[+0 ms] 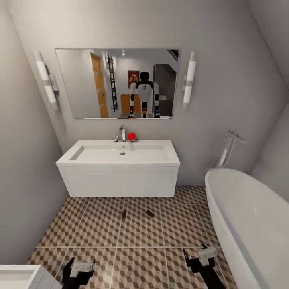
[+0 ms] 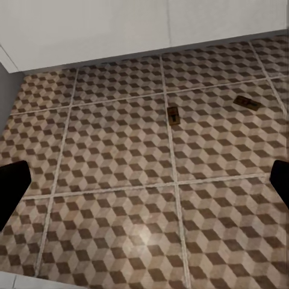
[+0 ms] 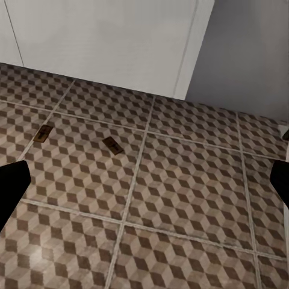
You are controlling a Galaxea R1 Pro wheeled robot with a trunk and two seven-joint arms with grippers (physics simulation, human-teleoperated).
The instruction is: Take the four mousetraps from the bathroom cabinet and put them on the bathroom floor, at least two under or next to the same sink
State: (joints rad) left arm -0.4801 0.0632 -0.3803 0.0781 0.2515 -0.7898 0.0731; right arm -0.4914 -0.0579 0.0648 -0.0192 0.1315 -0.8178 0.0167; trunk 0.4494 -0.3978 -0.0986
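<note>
At the far left of the head view a wall lamp [image 1: 46, 80] flanks the mirror [image 1: 116, 83], and low in the frame the left gripper [image 1: 82, 268] hangs over the bathroom floor [image 1: 96, 228] with its jaws spread apart and nothing in them. Ahead of it, two mousetraps lie on the tiles just in front of the bathroom sink [image 1: 120, 154]: the left mousetrap [image 1: 124, 214] rests on a grout line, its long axis running roughly toward the vanity, and the right mousetrap [image 1: 150, 213] sits just beside it, turned on a diagonal. Both lie forward of the jaws and between the two arms, neither arm clearly nearer. Two are apparently placed by the sink, so the coming move is probably a turn back toward the cabinet. The right gripper [image 1: 202, 256] is likewise released and empty, close to the bathtub [image 1: 249, 216] at the right.
</note>
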